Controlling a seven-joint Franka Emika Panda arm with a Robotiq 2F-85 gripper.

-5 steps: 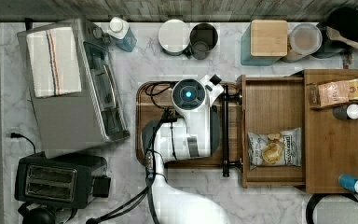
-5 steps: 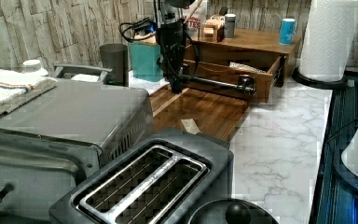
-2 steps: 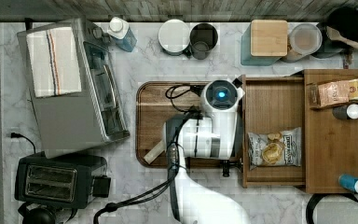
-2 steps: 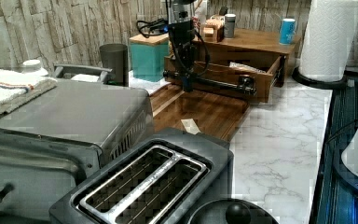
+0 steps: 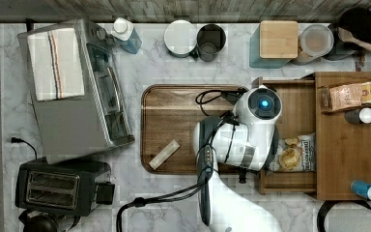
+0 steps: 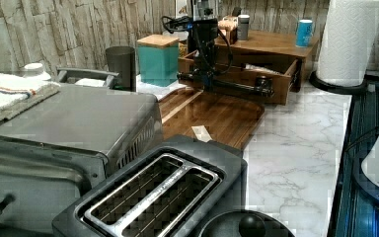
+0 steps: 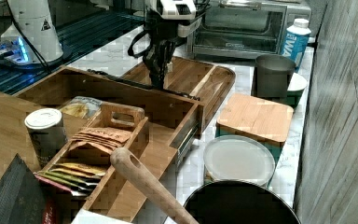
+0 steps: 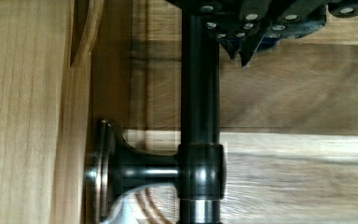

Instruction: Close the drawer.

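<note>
Marble counter (image 5: 174,67) held it all. On it, at the top view's right, the drawer (image 5: 297,99) stuck out of a wooden cabinet (image 5: 348,154), still open, w/ a chip bag (image 5: 294,154) inside. Its front had a long dark bar handle (image 8: 198,116), & that bar ran along the drawer front, up & down in the top view.

Robot's claw (image 7: 161,70) sat right at the bar, on the tray side. Claw's fingers: closed, & they showed at the top edge of the wrist view.

So the drawer lay past the claw, toward the top view's right. I think a push that way, straight across the bar, would slide it in. A slanted push could maybe jam it.

Next to the drawer was a dark wooden tray (image 5: 174,125) w/ a small flat stick (image 5: 164,154) on it. Farther off stood a toaster oven (image 5: 77,92) & a black toaster (image 5: 58,186).
</note>
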